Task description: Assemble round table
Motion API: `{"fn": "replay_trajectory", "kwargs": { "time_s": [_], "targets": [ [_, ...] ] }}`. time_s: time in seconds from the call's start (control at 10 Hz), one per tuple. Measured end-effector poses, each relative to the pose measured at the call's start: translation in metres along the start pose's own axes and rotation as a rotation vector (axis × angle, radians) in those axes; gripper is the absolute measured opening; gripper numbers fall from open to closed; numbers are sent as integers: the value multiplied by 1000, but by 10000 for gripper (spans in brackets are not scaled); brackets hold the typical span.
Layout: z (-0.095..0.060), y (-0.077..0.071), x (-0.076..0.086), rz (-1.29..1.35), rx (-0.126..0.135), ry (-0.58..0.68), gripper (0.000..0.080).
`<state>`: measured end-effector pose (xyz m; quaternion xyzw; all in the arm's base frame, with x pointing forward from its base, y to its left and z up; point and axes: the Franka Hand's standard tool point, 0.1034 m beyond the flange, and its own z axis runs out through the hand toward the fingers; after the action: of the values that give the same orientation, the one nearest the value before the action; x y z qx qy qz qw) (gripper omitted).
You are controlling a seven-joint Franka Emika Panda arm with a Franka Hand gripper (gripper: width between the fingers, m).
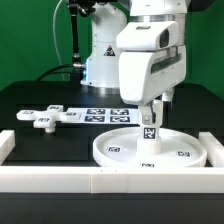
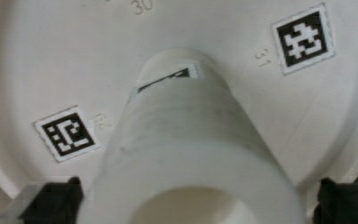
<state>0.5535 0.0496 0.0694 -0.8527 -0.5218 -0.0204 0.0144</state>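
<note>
**A:** Exterior view first: which way does the post run?

**B:** The short post (image 1: 150, 133) stands upright, long axis vertical, at the middle of the round disc (image 1: 150, 152). The disc lies flat on the black table (image 1: 40, 98), just behind the front barrier bar (image 1: 100, 182). The gripper (image 1: 151, 116) hangs straight above the post, one finger down each side of its top end. The lobed foot piece (image 1: 44, 118) lies flat, well off toward the exterior view's left. Its length runs across the view, beside the marker board (image 1: 105, 114).

**A:** And from the wrist?

**B:** You look down the post (image 2: 197, 130) lengthwise to the disc (image 2: 51, 60) beneath. The dark fingers (image 2: 60, 197) flank its near end, jaws spread wide with a gap showing on one side; nothing is clasped
</note>
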Motion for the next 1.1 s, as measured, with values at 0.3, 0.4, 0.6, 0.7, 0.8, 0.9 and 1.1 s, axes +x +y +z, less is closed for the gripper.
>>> {"fn": "replay_trajectory", "kwargs": {
  "time_s": [0.3, 0.4, 0.6, 0.7, 0.8, 0.9, 1.1],
  "targets": [
    [1, 2, -4, -164, -4, -11, 649],
    [1, 2, -6, -230, -6, -17, 649],
    [1, 4, -9, -266, -5, -18, 649],
    [1, 4, -9, -257, -5, -18, 526],
    [1, 4, -10, -257, -5, -18, 526],
    [1, 4, -10, -256, -5, -18, 404],
    [1, 5, -10, -229, -5, -18, 406]
  ]
}}
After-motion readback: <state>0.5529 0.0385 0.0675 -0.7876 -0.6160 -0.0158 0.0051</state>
